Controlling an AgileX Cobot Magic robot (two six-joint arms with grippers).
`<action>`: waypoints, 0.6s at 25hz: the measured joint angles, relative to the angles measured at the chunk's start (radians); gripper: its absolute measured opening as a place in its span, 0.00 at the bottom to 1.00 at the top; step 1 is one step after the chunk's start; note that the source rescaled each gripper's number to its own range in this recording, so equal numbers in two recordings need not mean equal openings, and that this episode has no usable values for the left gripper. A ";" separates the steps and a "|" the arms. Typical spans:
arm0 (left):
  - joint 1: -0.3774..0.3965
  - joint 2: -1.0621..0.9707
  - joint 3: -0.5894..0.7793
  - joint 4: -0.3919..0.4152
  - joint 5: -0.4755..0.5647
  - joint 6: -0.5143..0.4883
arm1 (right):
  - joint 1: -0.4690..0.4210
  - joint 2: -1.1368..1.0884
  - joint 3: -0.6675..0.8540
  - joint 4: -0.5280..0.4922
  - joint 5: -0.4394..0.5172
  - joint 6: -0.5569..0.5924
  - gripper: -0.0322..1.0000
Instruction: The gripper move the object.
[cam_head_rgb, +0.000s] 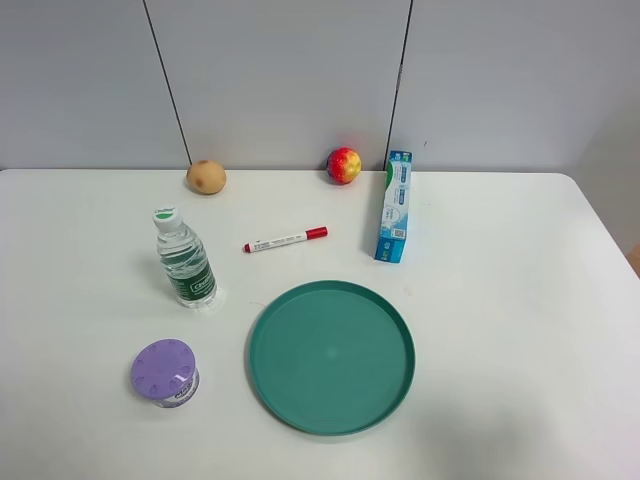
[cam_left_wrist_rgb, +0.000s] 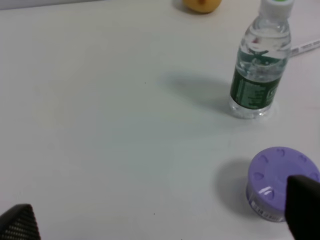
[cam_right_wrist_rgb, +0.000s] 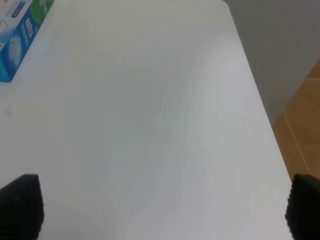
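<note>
The small jar with a lavender dotted lid (cam_head_rgb: 165, 372) stands on the white table at the front left, left of the teal plate (cam_head_rgb: 331, 356). In the left wrist view the jar (cam_left_wrist_rgb: 278, 181) sits just behind one black fingertip (cam_left_wrist_rgb: 303, 206) of my left gripper (cam_left_wrist_rgb: 162, 220), whose jaws stand wide apart and empty. My right gripper (cam_right_wrist_rgb: 162, 207) is also open and empty over bare table near the right edge. Neither gripper shows in the exterior high view.
A green-capped water bottle (cam_head_rgb: 185, 259) stands behind the jar. A red-capped marker (cam_head_rgb: 286, 239), a toothpaste box (cam_head_rgb: 395, 207), a potato (cam_head_rgb: 206, 177) and an apple (cam_head_rgb: 344, 165) lie farther back. The table's right edge (cam_right_wrist_rgb: 260, 100) drops to the floor.
</note>
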 joint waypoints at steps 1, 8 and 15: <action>0.000 0.000 0.000 0.000 0.000 0.000 | 0.000 0.000 0.000 0.000 0.000 0.000 0.93; 0.000 0.000 0.000 0.000 0.000 0.000 | 0.000 0.000 0.000 0.000 0.000 0.000 0.93; 0.000 0.000 0.000 0.000 0.000 0.000 | 0.000 0.000 0.000 0.000 0.000 0.000 0.93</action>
